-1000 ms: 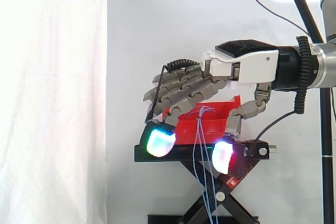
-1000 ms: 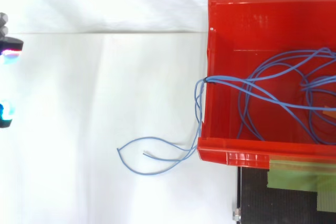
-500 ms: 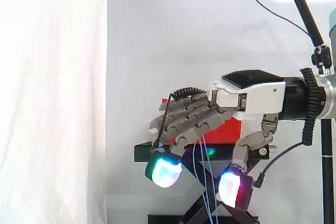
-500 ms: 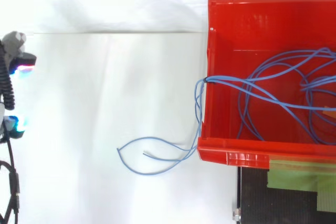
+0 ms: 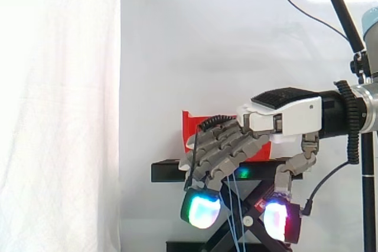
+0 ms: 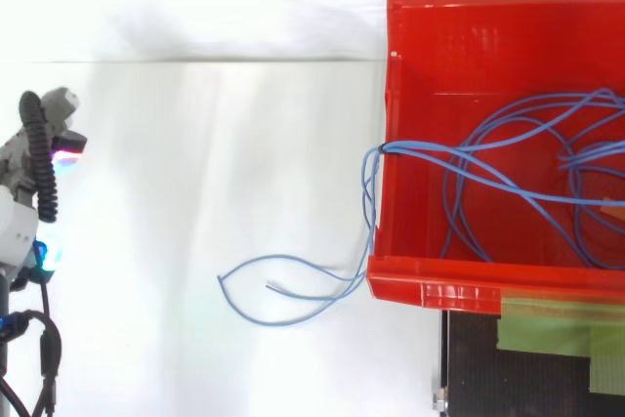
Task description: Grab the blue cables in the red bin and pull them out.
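A red bin [image 6: 430, 46] stands open on a black stand [image 5: 168, 170] before a white curtain [image 5: 59, 110]. From above, the bin holds a loose tangle of thin blue cables [image 6: 508, 163]. Several strands curve in wide, overlapping loops across the bin's floor. A small bundle of these strands gathers at the bin's left wall, climbs over its rim and runs down the outside. Beyond the wall the strands spread into a long flat loop with one free end, seen against the white ground beside the bin. From the side, the same strands hang straight down from the bin, past the front of the stand and in front of its crossed black legs.

The robot's hand [image 5: 283, 119] reaches in from the right, level with the stand, with its palm facing down. Its grey fingers slope down and to the left, lying close side by side. Their pads [image 5: 202, 210] glow green, cyan and white below the stand's top. The thumb hangs apart from them, its pad glowing white and magenta. The fingers are relaxed and spread from the thumb, clasping nothing. From above, the hand [image 6: 12, 227] sits at the left edge, well apart from the cables and the bin.
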Robot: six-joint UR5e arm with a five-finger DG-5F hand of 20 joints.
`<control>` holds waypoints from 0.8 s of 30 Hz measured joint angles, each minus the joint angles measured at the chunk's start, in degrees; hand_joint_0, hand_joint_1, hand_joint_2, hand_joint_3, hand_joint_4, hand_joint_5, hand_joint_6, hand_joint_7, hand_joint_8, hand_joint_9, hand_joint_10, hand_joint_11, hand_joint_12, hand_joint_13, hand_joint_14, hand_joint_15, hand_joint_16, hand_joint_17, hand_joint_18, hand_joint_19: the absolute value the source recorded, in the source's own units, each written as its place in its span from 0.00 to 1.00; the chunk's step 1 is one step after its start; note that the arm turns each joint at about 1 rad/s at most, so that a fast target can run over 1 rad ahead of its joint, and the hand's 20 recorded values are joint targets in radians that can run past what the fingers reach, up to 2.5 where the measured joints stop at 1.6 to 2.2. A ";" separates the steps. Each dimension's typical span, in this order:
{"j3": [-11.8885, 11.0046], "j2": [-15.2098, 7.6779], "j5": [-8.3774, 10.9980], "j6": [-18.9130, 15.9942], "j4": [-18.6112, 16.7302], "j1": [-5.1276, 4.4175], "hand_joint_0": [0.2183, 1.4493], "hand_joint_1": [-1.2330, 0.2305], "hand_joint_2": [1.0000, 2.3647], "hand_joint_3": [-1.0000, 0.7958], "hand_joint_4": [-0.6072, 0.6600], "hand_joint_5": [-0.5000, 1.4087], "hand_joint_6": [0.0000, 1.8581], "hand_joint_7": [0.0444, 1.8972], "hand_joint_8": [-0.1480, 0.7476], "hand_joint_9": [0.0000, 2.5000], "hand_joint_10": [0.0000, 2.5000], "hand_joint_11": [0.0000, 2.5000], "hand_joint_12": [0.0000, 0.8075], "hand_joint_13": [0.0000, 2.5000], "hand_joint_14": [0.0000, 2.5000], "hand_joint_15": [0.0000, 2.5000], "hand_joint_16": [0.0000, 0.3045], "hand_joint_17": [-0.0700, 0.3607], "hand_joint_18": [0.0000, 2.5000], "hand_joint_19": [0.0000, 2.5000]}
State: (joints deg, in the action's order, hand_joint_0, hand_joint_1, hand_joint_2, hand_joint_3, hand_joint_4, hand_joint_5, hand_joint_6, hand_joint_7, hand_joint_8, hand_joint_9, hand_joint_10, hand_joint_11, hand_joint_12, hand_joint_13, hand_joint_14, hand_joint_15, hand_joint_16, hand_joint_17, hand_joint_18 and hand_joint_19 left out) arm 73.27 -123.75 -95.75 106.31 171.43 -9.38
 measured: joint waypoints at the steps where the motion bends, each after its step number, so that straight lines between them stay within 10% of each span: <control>1: -0.47 0.00 -0.57 1.09 0.65 0.22 0.45 0.22 0.00 0.00 0.64 0.55 0.01 0.26 0.43 0.22 0.00 0.09 0.41 0.16 0.00 0.07 0.15 0.40 0.09 0.07; 24: -2.18 -0.01 -2.28 17.77 -0.35 3.48 0.45 0.22 0.00 0.00 0.63 0.55 0.01 0.25 0.43 0.22 0.00 0.09 0.41 0.16 0.00 0.07 0.15 0.40 0.09 0.07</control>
State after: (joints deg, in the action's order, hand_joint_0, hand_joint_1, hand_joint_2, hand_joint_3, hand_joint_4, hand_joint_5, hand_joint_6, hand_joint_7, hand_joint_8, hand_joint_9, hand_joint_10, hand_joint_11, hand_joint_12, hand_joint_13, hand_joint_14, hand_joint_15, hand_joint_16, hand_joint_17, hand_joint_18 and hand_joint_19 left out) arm 71.09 -123.76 -98.02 124.08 171.08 -5.89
